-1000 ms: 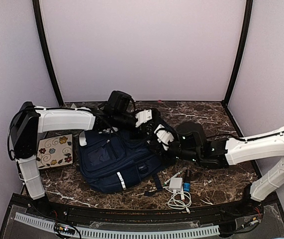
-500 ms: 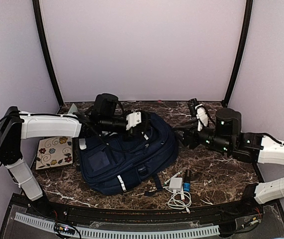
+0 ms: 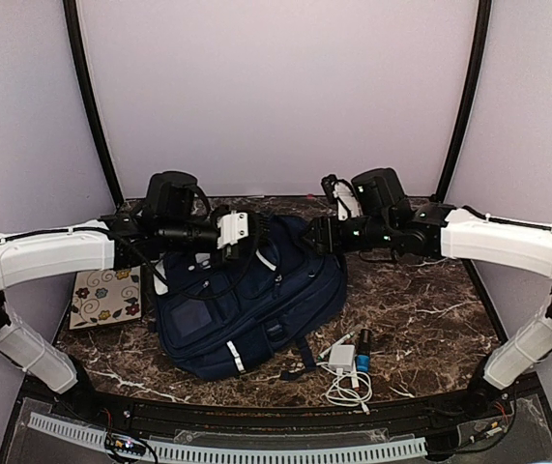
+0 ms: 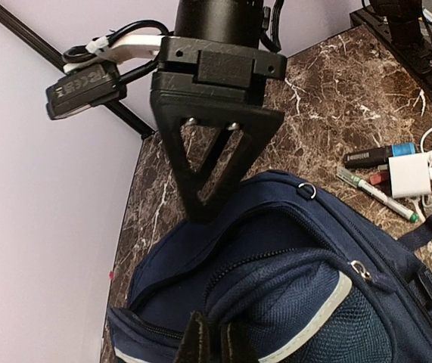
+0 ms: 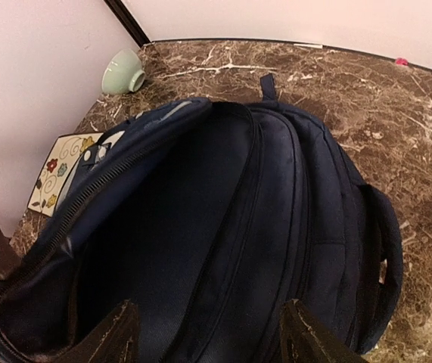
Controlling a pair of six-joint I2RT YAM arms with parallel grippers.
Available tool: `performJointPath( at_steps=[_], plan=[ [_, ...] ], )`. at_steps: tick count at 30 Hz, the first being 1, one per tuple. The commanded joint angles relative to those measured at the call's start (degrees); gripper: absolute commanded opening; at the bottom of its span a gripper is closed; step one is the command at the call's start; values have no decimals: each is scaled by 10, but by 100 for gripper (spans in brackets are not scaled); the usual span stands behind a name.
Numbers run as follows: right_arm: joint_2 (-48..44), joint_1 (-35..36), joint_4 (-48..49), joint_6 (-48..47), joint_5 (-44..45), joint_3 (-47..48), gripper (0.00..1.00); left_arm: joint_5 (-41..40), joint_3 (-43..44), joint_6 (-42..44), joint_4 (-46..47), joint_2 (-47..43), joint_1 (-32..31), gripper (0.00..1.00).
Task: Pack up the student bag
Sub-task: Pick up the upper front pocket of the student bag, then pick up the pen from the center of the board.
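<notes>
Lifting clear of the student bag (image 3: pixel 246 309), the right gripper (image 5: pixel 209 329) had swung within the last second from low against the bag's right side to a place above its top end. Its fingers spread as it went and now stood wide apart with nothing between them. In the right wrist view they framed the bag's gaping mouth.

The navy bag lay in the middle of the marble table (image 3: pixel 421 300), between the two arms, with its top end toward the far wall. The left gripper (image 4: pixel 217 339) was pinched closed on the fabric at the bag's top rim. It too had risen and drawn toward the left over that second, pulling the rim up so that the bag sat fuller and its main compartment opened wider. The inside was dark, and nothing in it could be made out.

Several things lay outside the bag. A white charger (image 3: pixel 341 358) with a coiled cable, a small blue item (image 3: pixel 362 362) and a green-tipped marker (image 4: pixel 376 197) sat close together near the bag's front right. A flowered tile (image 3: pixel 106 293) lay just to the bag's left. A pale green bowl (image 5: pixel 122 72) lay tipped on its side in the far left corner.

With the mouth held open and the right gripper free, the arrangement looked ready for the next item to be fetched. Packing seemed far from finished.
</notes>
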Motion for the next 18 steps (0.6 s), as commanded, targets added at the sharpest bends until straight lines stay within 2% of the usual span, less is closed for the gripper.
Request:
performJointPath(
  at_steps=[1,6,10,14,18],
  plan=[
    [-52,-2,-109,36,33,26,64,-35,-1,25,-61,-72,-6,0],
    [-113,21,-253,134,134,-38,64,-49,-33,23,-60,-123,-6,0],
    [-127,105,-275,233,163,-100,64,-34,-71,8,-60,-158,-6,0],
    [-98,170,-316,320,199,-104,67,-24,-101,-1,-58,-198,-6,0],
    [-37,216,-338,361,241,-80,69,-12,-134,-16,-19,-235,-7,0]
  ],
)
